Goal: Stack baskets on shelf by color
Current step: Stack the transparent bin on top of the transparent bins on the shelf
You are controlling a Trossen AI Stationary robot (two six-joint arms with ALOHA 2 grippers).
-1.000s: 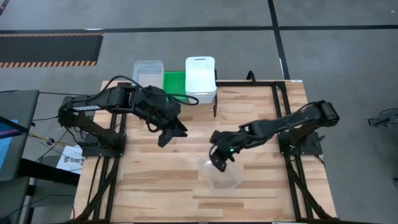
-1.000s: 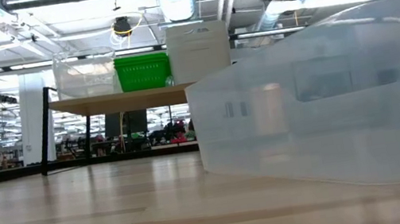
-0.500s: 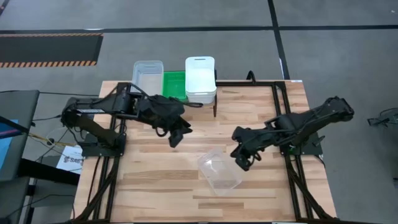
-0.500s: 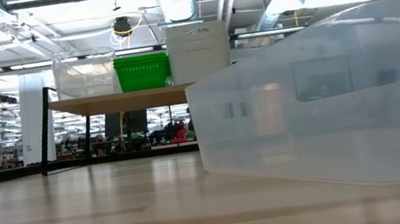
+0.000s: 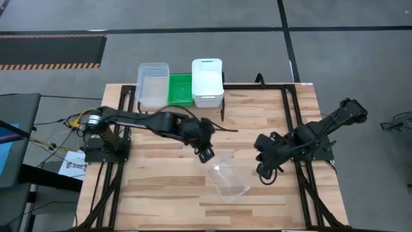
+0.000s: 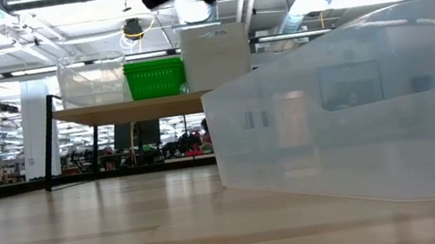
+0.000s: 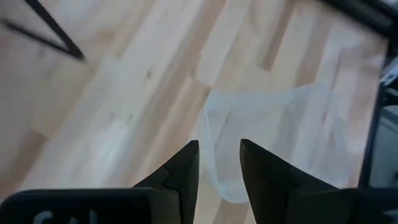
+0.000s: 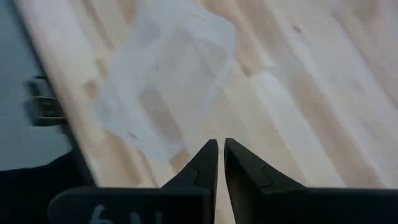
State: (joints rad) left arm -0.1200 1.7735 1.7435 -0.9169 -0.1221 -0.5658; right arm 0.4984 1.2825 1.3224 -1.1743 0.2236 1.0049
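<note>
Clear translucent basket (image 5: 227, 180) on pale striped wood tabletop (image 5: 161, 187); clear basket (image 5: 153, 84), bright green basket (image 5: 180, 89), opaque white basket (image 5: 207, 82) behind; black arms.

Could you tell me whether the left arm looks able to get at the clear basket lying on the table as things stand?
Probably yes. The left tool hangs open just beside the clear basket, with only bare tabletop between them, and the right tool sits off to the basket's other side.

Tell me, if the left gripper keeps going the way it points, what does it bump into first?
Probably the clear basket lying on the table. The left gripper points at its near rim, fingers slightly apart, though exact depth is hard to judge.
</note>
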